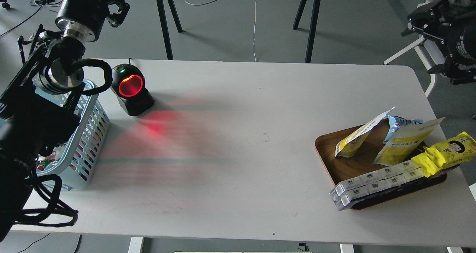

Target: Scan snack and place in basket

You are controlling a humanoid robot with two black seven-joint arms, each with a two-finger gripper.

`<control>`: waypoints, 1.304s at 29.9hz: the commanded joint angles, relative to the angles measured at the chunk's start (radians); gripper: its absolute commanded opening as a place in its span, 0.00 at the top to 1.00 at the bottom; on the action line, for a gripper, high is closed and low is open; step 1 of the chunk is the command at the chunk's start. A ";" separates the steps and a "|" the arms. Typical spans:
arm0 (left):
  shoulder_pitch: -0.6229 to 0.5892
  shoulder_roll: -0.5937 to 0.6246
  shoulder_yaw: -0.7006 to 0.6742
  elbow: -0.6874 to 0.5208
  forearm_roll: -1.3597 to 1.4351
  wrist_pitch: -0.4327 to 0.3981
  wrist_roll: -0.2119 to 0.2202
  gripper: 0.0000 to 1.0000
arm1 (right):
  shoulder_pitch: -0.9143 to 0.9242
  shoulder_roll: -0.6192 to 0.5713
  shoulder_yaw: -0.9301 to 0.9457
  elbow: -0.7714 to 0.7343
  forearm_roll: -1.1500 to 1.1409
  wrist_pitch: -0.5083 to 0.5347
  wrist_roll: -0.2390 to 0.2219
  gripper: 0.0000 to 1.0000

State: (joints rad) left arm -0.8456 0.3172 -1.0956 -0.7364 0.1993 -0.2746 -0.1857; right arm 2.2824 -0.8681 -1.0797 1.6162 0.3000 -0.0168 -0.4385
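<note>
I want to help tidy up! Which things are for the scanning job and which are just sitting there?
For the job:
snack pouch, in the wooden tray
barcode scanner, glowing red
blue basket

Just lying about:
wooden tray
yellow cartoon-face bag
blue-topped yellow pouch
white boxes

Light blue slotted plastic basket [91, 134] largely hidden behind left arm; contents unreadable. Left hand [118, 8] dark, fingers indistinguishable. Right hand [422, 20] likewise unclear. White table [238, 152] near edge in view at frame bottom.
</note>
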 commanded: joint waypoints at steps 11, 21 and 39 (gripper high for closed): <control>0.002 -0.003 0.005 0.000 0.000 0.005 0.000 0.00 | -0.392 0.012 0.306 0.005 -0.001 -0.149 0.001 0.03; -0.001 -0.006 0.006 0.000 0.000 0.006 0.000 0.00 | -0.438 0.032 0.345 -0.004 0.002 -0.198 0.000 0.02; 0.000 -0.006 0.005 0.000 0.000 0.008 -0.001 0.00 | -0.488 0.038 0.399 0.045 0.004 -0.189 -0.050 0.45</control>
State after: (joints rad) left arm -0.8465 0.3112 -1.0908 -0.7362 0.1993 -0.2669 -0.1870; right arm 1.7952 -0.8299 -0.6827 1.6611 0.3037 -0.2059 -0.4882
